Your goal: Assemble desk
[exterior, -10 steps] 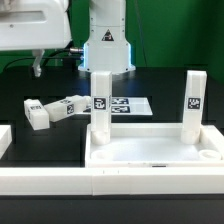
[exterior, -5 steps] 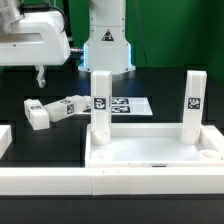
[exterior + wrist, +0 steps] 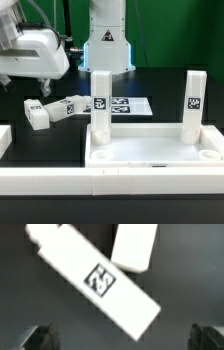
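While the fingers [image 3: 44,336] stand spread wide, holding nothing, the gripper [image 3: 125,338] hangs above a loose leg [image 3: 100,280]. That leg lies flat on the black table [image 3: 155,85], beyond the tabletop's [image 3: 150,160] far corner on the exterior view's left. A second loose leg [image 3: 135,246] lies just beside it, perhaps touching.

Risk: the leg runs skewed across the jaws' line, so closing may twist it or shove its neighbour.

Two legs [image 3: 101,100] stand upright in the tabletop.
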